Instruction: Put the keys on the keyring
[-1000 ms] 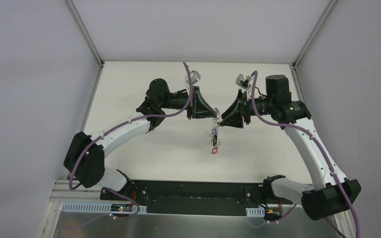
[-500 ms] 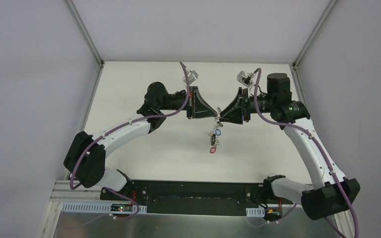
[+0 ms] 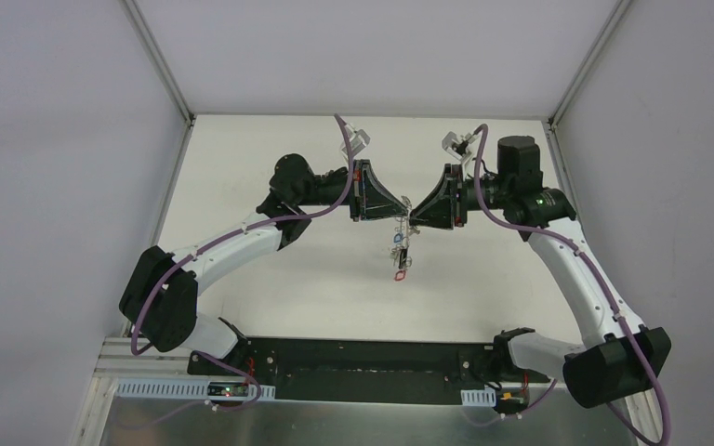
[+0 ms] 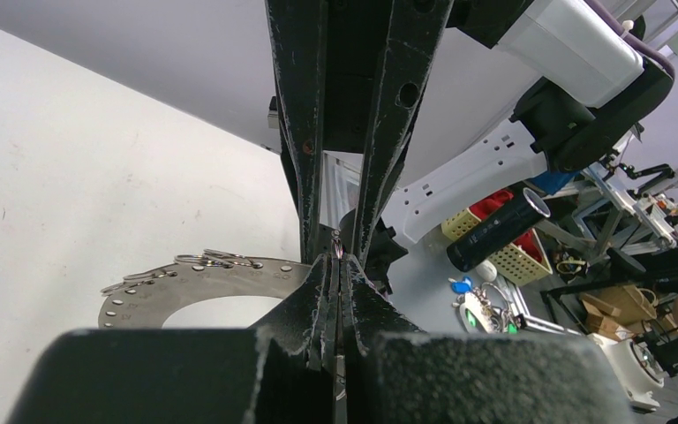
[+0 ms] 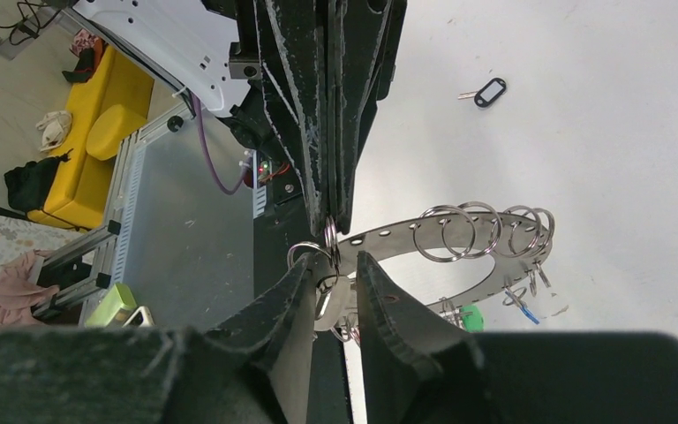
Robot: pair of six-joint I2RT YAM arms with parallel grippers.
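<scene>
I note left gripper (image 4: pixel 335 265) pinching keyring (image 5: pixel 397 234), right gripper (image 5: pixel 335 265) slightly parted astride it, black-tagged key (image 5: pixel 487 92) visible only at right-wrist view's upper right.

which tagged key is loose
The black-tagged silver key lies alone on the white table; the blue-tagged key and green-tagged key hang from the flat perforated metal keyring.

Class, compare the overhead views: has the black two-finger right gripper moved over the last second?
Yes. The black right gripper has shifted slightly up the view, away from the black base plate and towards the white table's far edge.
</scene>
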